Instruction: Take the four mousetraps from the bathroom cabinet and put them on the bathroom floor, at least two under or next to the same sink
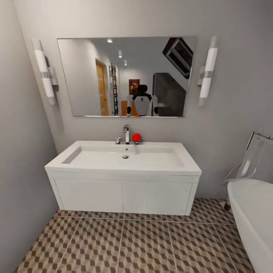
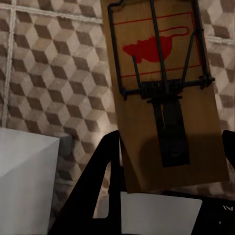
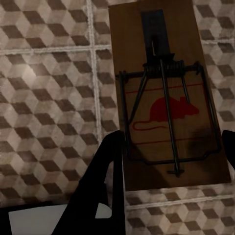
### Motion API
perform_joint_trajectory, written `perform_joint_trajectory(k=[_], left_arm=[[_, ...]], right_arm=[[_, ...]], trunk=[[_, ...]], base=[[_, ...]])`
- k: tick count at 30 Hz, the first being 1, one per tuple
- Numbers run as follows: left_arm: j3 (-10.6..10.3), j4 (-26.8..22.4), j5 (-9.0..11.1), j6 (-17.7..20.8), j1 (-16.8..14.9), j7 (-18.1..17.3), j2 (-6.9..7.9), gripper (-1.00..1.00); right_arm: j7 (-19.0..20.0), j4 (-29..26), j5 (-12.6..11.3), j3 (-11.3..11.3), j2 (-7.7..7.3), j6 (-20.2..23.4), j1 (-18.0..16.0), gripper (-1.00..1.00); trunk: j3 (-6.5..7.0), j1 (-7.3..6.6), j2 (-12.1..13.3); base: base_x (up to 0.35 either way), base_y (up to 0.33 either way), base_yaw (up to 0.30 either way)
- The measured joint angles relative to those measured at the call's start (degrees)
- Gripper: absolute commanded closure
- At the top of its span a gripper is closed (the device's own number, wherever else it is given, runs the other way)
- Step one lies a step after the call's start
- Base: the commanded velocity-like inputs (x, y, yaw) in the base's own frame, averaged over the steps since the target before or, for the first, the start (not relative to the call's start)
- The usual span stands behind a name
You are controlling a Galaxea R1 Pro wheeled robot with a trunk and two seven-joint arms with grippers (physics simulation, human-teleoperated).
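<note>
From the head camera, a wide white sink (image 1: 123, 159) sits on a white box vanity (image 1: 123, 195) against a grey wall, with a chrome tap (image 1: 126, 134) at the back of the basin and a small red ball (image 1: 136, 137) just beside the tap. Above hangs a rectangular mirror (image 1: 125, 76) flanked by two tube-shaped wall lamps, and the robot's reflection (image 1: 142, 101) shows in the glass. The white rim of a bathtub (image 1: 250, 216) stands at the right, with a chrome fitting behind it. The bathroom floor (image 1: 125, 246), tiled in a brown, beige and white cube pattern with pale grout, spreads in front of the vanity. In the left wrist view, the left pincer (image 2: 171, 161) holds a mousetrap (image 2: 164, 98) between its dark fingers (image 2: 98, 191); the wooden slab bears a red mouse print and a dark wire spring bar, and it hangs above the patterned tiles, with a white box corner (image 2: 24, 181) nearby. In the right wrist view, the right pincer (image 3: 171, 161) likewise grips a second mousetrap (image 3: 166, 98), its red mouse print and dark metal bar facing the camera, one dark finger (image 3: 105, 181) against its edge, the cube-patterned tiles spreading beneath it.
</note>
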Motion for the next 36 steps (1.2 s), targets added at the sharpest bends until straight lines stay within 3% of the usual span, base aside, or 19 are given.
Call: perform_joint_trajectory(k=[9,36], left_arm=[[-0.2,0.0,-0.2,-0.2,0.0,-0.1,-0.02,1.0],[-0.1,-0.1,-0.3,-0.1,0.0,0.1,-0.48,1.0]], right_arm=[[0.0,0.0,0.0,0.0,0.0,0.0,0.0,1.0],[-0.1,0.0,-0.2,0.0,0.01,0.0,0.0,1.0]], trunk=[[0.0,0.02,0.0],[-0.18,0.25,-0.4]], base=[[0.221,0.0,0.0],[0.007,0.0,0.0]])
